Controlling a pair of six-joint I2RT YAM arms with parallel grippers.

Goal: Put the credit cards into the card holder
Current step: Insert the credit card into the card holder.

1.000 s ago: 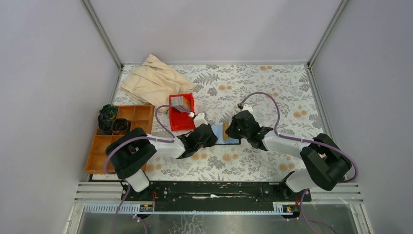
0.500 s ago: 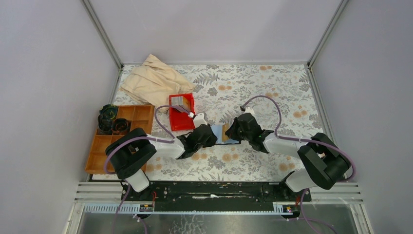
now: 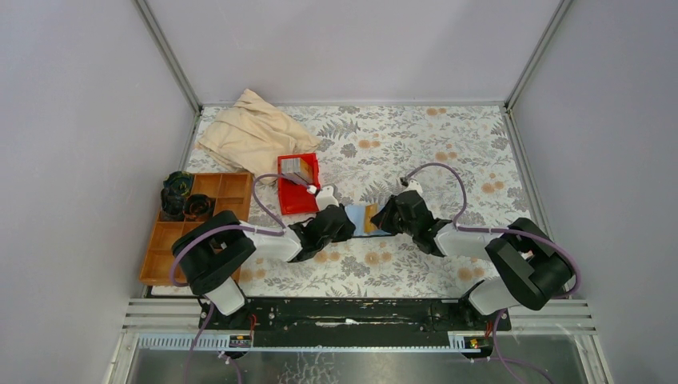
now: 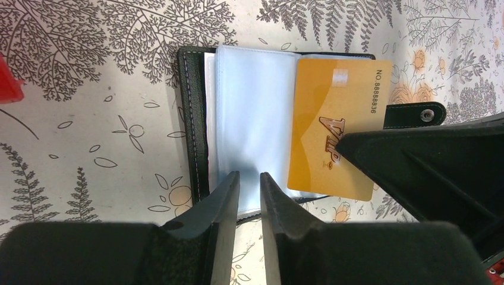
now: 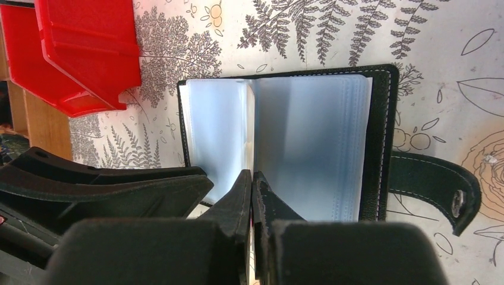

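hovering over floral tabletop (image 3: 456, 148): right gripper (image 5: 252, 177) pinches gold card (image 4: 333, 119), left gripper (image 4: 249, 179) slightly parted

We note card holder (image 4: 252, 119): black, open flat on desk (image 4: 89, 136), clear sleeves up, clasp tab (image 4: 416, 114) out sideways | gold VIP card (image 4: 336, 127): face up over clasp-side sleeves, whether tucked in unclear | further cards (image 3: 297, 169): stacked in red bin (image 3: 292, 200).

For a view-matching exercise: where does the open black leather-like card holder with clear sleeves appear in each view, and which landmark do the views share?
Top external: card holder at mid-table, just right of the red plastic bin.
Left wrist: upper centre, spread open.
Right wrist: centre.
Shared landmark: the red bin, upper left in the right wrist view, a sliver at the left wrist view's left edge.
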